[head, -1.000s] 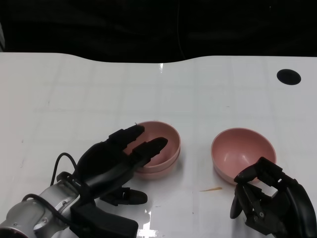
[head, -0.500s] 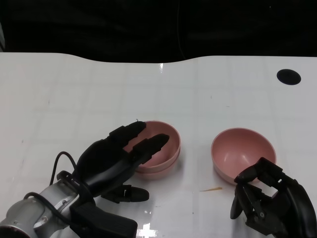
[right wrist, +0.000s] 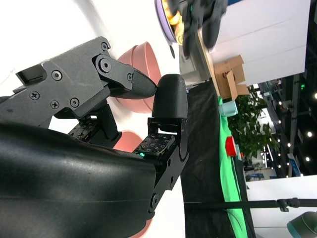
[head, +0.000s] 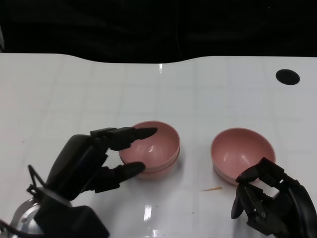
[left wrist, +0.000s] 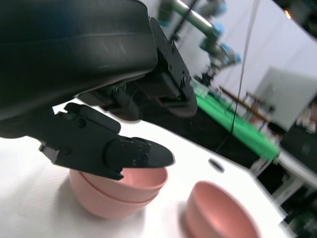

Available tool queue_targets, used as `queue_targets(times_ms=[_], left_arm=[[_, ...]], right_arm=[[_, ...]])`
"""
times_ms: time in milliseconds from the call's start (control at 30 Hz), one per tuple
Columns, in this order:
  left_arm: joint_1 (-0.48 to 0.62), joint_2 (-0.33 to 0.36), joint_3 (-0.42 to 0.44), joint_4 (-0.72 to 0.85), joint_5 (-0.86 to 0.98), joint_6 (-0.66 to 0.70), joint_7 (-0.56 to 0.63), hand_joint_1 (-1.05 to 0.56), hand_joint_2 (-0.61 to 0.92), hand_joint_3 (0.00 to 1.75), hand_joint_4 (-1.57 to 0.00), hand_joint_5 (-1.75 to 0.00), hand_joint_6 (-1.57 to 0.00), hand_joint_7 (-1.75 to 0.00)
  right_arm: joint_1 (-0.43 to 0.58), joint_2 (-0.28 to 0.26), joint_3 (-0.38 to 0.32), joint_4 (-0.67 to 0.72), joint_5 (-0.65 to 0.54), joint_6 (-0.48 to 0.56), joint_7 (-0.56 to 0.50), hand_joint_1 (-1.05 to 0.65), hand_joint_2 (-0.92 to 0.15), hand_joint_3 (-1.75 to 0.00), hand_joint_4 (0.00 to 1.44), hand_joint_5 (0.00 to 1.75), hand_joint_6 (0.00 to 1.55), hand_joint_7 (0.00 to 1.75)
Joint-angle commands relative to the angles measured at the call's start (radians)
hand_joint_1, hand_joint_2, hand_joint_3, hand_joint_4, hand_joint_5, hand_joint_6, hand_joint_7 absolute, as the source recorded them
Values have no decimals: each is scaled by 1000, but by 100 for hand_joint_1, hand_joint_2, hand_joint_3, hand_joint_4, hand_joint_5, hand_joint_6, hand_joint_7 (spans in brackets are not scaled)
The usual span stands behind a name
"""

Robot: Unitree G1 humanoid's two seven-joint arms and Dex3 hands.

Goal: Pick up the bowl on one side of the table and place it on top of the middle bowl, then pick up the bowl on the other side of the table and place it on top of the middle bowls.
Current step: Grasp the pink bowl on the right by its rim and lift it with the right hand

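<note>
White table (head: 74,84) underneath everything. Black left hand (head: 94,158) at near left, grasping nothing, fingers (head: 130,134) spread beside the near-left rim of the stacked pink bowls (head: 157,148) at the middle, one bowl nested in another; contact with the rim unclear. Black right hand (head: 270,201) at near right, fingers curled, nothing in it, just near of the single pink bowl (head: 241,152) right of the stack. Small black hole (head: 288,76) far right.

No legible text, labels, brand marks, numbers or signs appear in any view. Surfaces of the pink bowls, the white table and the black hands carry no readable markings. Background objects are too blurred to read.
</note>
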Motion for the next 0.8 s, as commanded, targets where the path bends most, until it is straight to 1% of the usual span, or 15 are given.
queue_targets(times_ms=[33, 67, 100, 133, 200, 233, 267, 333, 367, 400, 433, 500, 600, 700, 800], left_arm=[[75, 2, 57, -86, -202, 47, -135, 9, 71, 87, -87, -101, -103, -47], [108, 9, 74, -127, -292, 90, -192, 16, 60, 114, -82, -138, -95, -98], [138, 16, 91, -165, -362, 131, -237, 17, 57, 124, -82, -155, -89, -127], [159, 18, 106, -193, -409, 164, -272, 15, 54, 130, -84, -167, -84, -149], [204, 15, 143, -238, -499, 228, -327, 15, 52, 132, -86, -173, -80, -161], [226, 17, 161, -252, -534, 259, -352, 15, 51, 134, -88, -174, -77, -167], [242, 17, 176, -262, -558, 282, -370, 15, 52, 135, -87, -174, -76, -170], [270, 19, 201, -270, -583, 310, -401, 16, 52, 136, -87, -175, -75, -173], [283, 20, 214, -265, -598, 311, -423, 18, 53, 136, -87, -175, -73, -174], [293, 21, 225, -260, -608, 311, -442, 19, 53, 136, -87, -175, -73, -174], [301, 20, 235, -253, -616, 308, -460, 20, 54, 136, -87, -175, -72, -174], [319, 12, 254, -243, -618, 309, -481, 21, 54, 137, -87, -175, -72, -175], [350, -10, 275, -247, -602, 336, -465, 21, 59, 132, -85, -175, -70, -175], [365, -31, 284, -250, -581, 353, -448, 21, 61, 131, -84, -175, -68, -175], [361, -58, 292, -227, -545, 342, -449, 20, 62, 130, -83, -175, -67, -175]], right_arm=[[1, -15, -15, 15, -53, -98, -23, -11, -67, -86, 89, 159, 83, 129], [-2, -11, -18, 35, -93, -172, -40, -9, -65, -89, 89, 158, 81, 132], [-5, -8, -23, 57, -133, -247, -63, -9, -65, -91, 90, 158, 81, 133], [-8, -6, -25, 75, -161, -301, -81, -9, -66, -89, 90, 155, 82, 128], [-30, -20, -42, 149, -250, -484, -130, -9, -68, -86, 88, 149, 83, 117], [-53, -34, -58, 201, -302, -603, -156, -18, -71, -77, 83, 138, 85, 98], [-74, -46, -73, 248, -343, -701, -179, -23, -79, -61, 80, 127, 88, 81], [-118, -67, -122, 319, -457, -874, -243, -30, -89, -41, 78, 109, 91, 58], [-135, -72, -161, 327, -536, -945, -281, -37, -91, -39, 77, 79, 88, 34], [-148, -76, -192, 330, -605, -994, -314, -41, -91, -37, 79, 56, 87, 19], [-153, -80, -218, 318, -679, -1016, -346, -43, -92, -36, 80, 39, 86, 10], [-132, -98, -264, 206, -901, -979, -427, -51, -92, -37, 65, 15, 67, 2], [-98, -134, -278, 36, -1168, -874, -535, -65, -92, -40, 39, 2, 39, 0], [-70, -165, -241, -81, -1303, -746, -591, -73, -92, -44, 32, 0, 27, 0], [-66, -209, -182, -151, -1365, -608, -602, -79, -92, -40, 31, 0, 28, 1]])
